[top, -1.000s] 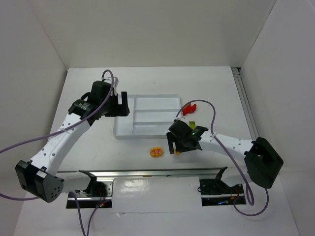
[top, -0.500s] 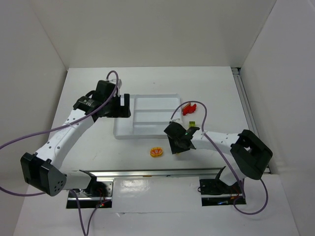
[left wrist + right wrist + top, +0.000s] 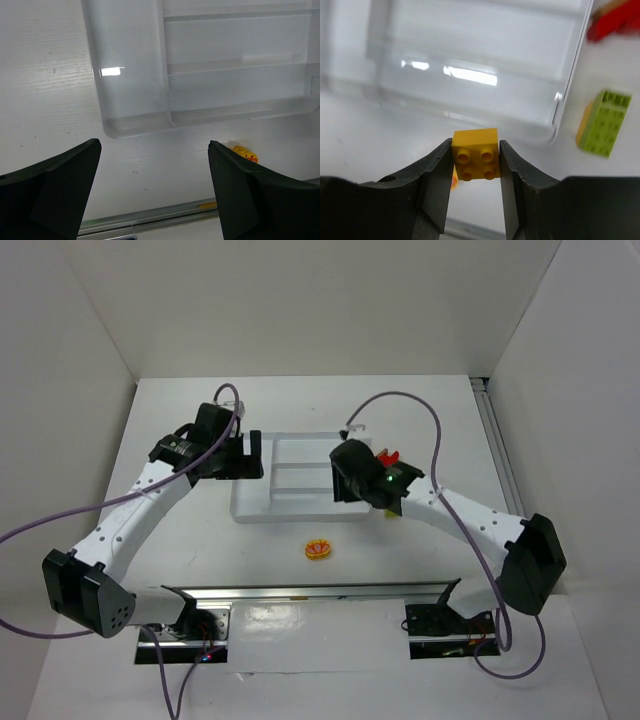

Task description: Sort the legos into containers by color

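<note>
Top external: left pincer is wide open and empty at the left end of the tray; a round orange piece sits on the worktop in front of the tray. Right pincer is at the tray's right end, clamped on a yellow brick. Red piece and lime brick lie just right of the tray.

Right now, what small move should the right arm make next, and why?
Probably move farther in over the white tray: the right gripper is shut on a yellow brick, which appears to hang just inside the tray's near rim.
</note>
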You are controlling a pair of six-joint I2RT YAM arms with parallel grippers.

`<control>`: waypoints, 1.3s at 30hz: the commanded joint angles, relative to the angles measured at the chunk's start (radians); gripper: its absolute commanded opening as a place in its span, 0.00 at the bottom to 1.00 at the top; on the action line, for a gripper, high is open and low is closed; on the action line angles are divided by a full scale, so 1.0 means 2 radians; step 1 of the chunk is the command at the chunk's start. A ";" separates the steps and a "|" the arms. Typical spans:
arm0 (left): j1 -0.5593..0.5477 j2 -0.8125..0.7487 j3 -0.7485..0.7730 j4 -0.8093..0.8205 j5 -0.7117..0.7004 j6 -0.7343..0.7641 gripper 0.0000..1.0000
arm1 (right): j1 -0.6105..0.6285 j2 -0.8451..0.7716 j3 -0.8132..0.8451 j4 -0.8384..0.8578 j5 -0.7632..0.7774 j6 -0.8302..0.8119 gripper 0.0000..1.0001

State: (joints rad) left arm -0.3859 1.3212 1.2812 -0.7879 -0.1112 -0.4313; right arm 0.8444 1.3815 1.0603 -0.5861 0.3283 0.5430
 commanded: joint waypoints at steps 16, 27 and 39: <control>-0.001 -0.098 -0.085 -0.026 0.014 -0.049 1.00 | -0.136 0.371 0.380 0.046 -0.011 -0.096 0.40; -0.001 -0.098 -0.096 -0.026 0.014 -0.054 1.00 | -0.134 0.382 0.376 0.054 -0.002 -0.081 0.98; -0.001 -0.103 -0.041 -0.049 -0.038 -0.054 1.00 | -0.051 0.146 0.170 0.055 0.017 -0.099 0.90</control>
State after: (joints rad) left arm -0.3859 1.1355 1.1305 -0.8707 -0.1360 -0.5285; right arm 0.6941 1.8988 1.5242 -0.4908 0.3786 0.3630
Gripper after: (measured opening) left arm 0.997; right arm 0.905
